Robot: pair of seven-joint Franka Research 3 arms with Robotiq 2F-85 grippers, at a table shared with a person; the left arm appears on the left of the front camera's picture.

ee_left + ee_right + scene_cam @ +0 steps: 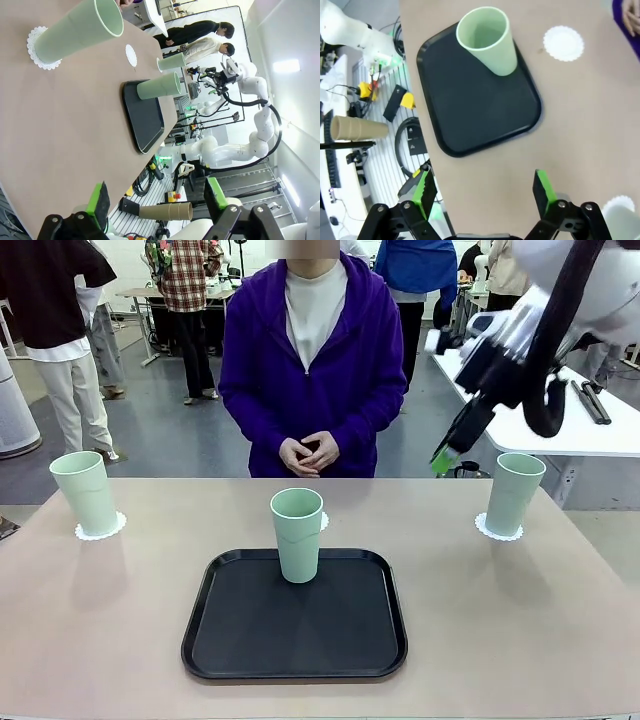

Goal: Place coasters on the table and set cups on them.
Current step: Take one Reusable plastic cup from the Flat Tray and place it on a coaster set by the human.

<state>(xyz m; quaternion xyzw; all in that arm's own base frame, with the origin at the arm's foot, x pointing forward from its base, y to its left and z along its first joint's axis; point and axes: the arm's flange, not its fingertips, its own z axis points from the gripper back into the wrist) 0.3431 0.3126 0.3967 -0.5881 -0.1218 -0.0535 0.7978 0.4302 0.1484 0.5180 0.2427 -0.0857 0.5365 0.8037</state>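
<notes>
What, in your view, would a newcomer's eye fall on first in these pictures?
One tall pale mint-green plastic cup stands on the black rounded-corner tray at mid-table, while a round white paper doily lies bare just beyond it. Two matching cups sit on doilies at the far left and far right of the beige table, and the right arm's open end effector hangs raised near the right one.

Front camera faces the person (315, 360) across the table (100, 640). Right wrist looks down, left skims low (rolled sideways); all share the tray (300, 635).
</notes>
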